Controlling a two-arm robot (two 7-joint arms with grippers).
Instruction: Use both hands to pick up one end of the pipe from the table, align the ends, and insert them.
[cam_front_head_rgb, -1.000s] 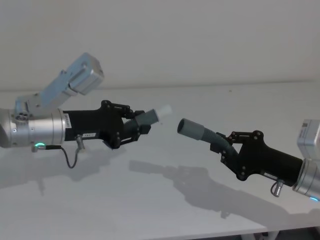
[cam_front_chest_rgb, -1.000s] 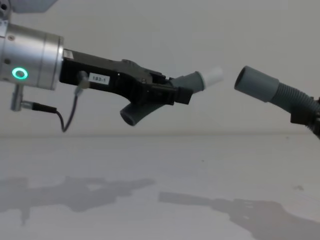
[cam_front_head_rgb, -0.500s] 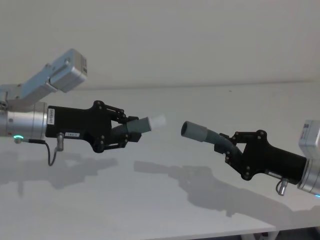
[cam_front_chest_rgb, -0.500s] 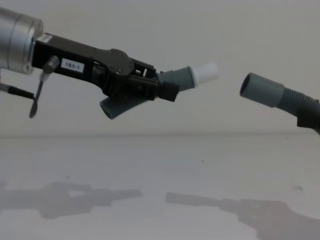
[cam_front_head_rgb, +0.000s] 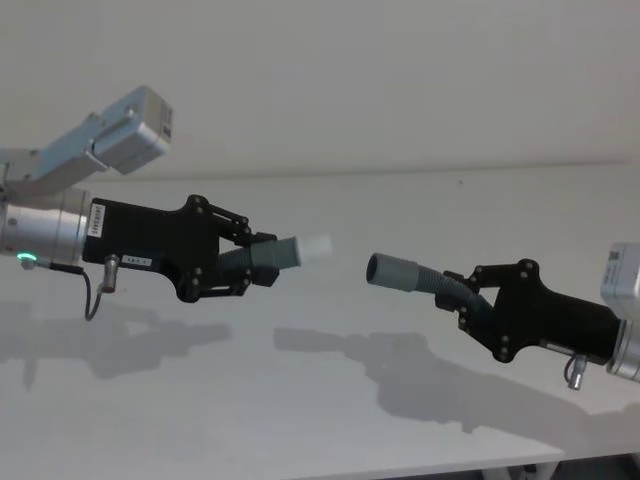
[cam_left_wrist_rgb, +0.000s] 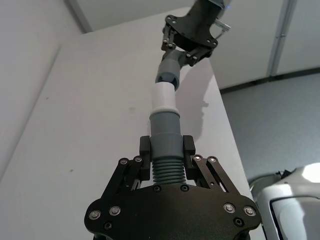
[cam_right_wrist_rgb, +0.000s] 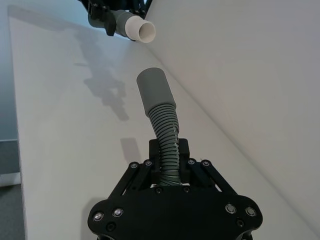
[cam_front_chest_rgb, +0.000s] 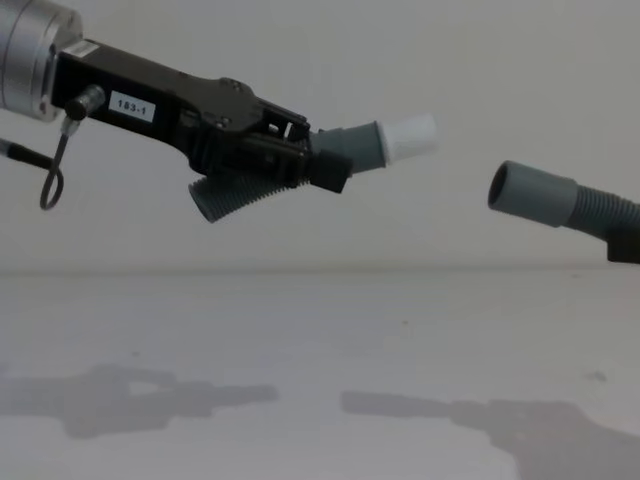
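2 pipe pieces hang above the table (cam_front_head_rgb: 330, 420), clear of it, 1 at each side. At the left, the left gripper (cam_front_head_rgb: 265, 260) grips the left pipe piece (cam_front_head_rgb: 278, 253) by its middle. Its plug tip (cam_front_head_rgb: 315, 246) points right toward the centre, and its other end hangs below the fingers. At the right, the right gripper (cam_front_head_rgb: 468, 295) grips the right pipe piece (cam_front_head_rgb: 428, 281), whose socket cuff (cam_front_head_rgb: 390, 270) points left. Plug tip and socket cuff face each other across a gap, not touching; in the chest view the plug tip sits slightly higher. The wall (cam_front_head_rgb: 400, 80) stands behind the table.

Grey plug piece (cam_front_head_rgb: 270, 253) and socket piece (cam_front_head_rgb: 395, 272) aloft, facing, slightly apart.
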